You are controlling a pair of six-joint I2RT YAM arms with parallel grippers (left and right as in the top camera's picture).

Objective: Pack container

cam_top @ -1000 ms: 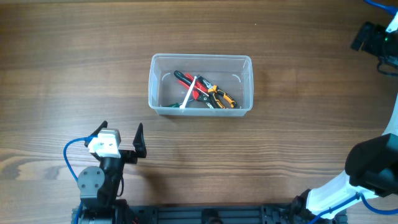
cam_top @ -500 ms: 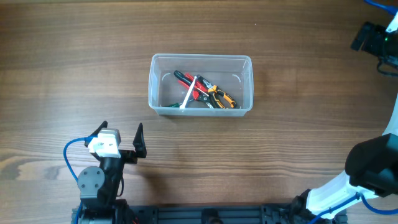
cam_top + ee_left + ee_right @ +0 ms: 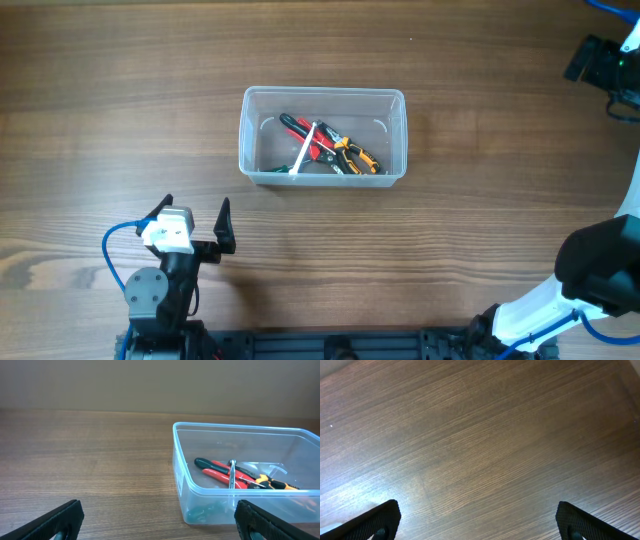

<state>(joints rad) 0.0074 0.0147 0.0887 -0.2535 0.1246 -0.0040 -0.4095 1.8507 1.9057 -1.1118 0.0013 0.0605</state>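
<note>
The container (image 3: 245, 140), a clear plastic tub, stands mid-table. Inside lie red-handled pliers (image 3: 303, 133), orange-and-black pliers (image 3: 358, 157) and a white stick (image 3: 303, 153). In the left wrist view the container (image 3: 178, 462) is ahead and to the right, with the red pliers (image 3: 220, 471) showing over its near rim. My left gripper (image 3: 196, 206) rests near the front left, well short of the tub. It is open with nothing between its fingers (image 3: 55, 521). My right gripper (image 3: 592, 60) is far off at the back right, open over bare wood (image 3: 480, 527).
Wood-grain table (image 3: 480, 220) all around the tub. The right arm's white and black links (image 3: 590, 270) rise along the right edge. A black rail (image 3: 340, 345) runs along the front edge between the arm bases.
</note>
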